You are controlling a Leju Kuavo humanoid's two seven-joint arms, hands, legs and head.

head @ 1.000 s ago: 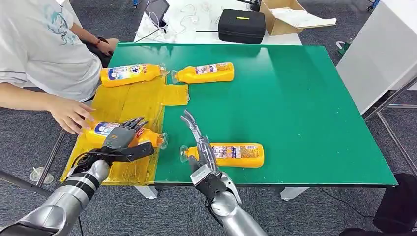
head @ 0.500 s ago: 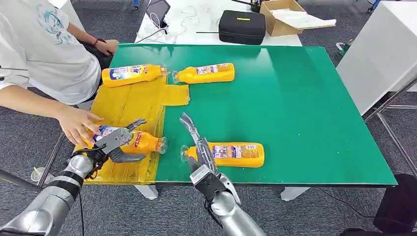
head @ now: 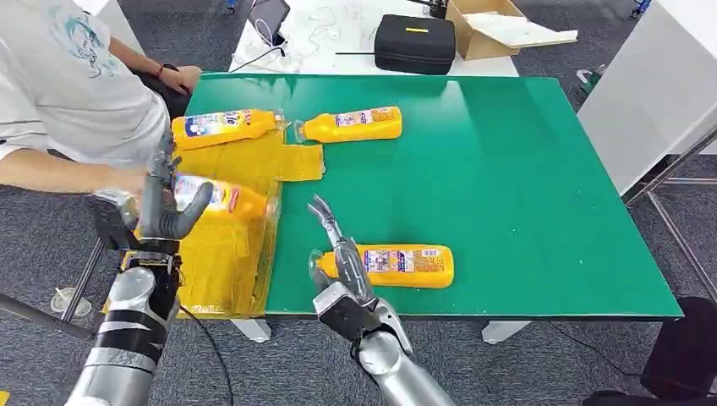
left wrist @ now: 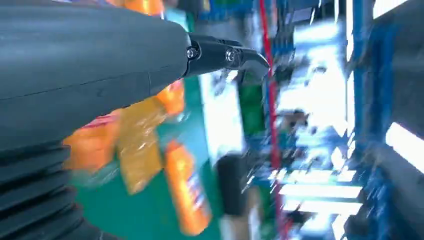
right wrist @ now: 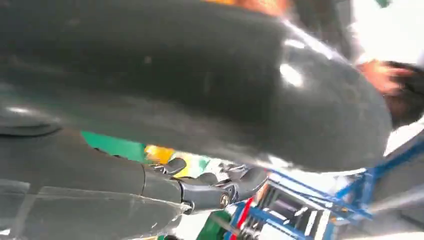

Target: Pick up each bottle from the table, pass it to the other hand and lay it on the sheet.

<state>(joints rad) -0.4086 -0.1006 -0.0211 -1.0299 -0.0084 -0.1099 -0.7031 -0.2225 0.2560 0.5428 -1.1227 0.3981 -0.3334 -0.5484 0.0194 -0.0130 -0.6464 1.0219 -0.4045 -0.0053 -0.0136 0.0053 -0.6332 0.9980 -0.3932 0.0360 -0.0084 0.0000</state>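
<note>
My left hand [head: 164,210] is raised upright at the table's left edge, fingers spread, holding nothing. Just behind it an orange bottle [head: 230,200] lies on the yellow sheet [head: 218,258], and a person's arm [head: 59,172] reaches toward the bottle's base. The blurred left wrist view shows my bare thumb [left wrist: 220,54] and an orange bottle [left wrist: 188,192] beyond it. My right hand [head: 340,252] stands open at the front edge, fingers pointing away, beside the neck of another bottle [head: 407,266] on the green table [head: 507,169]. Its fingers [right wrist: 220,192] hold nothing.
A bottle [head: 224,127] lies across the sheet's far end, and another one [head: 351,124] lies on the green just right of it. The person sits at the table's left side. A black case [head: 415,44] and a cardboard box [head: 486,25] stand on the white table behind.
My left hand has lifted off the bottle and swung upright to the left. That bottle now lies farther back on the sheet. My right hand has barely moved.
</note>
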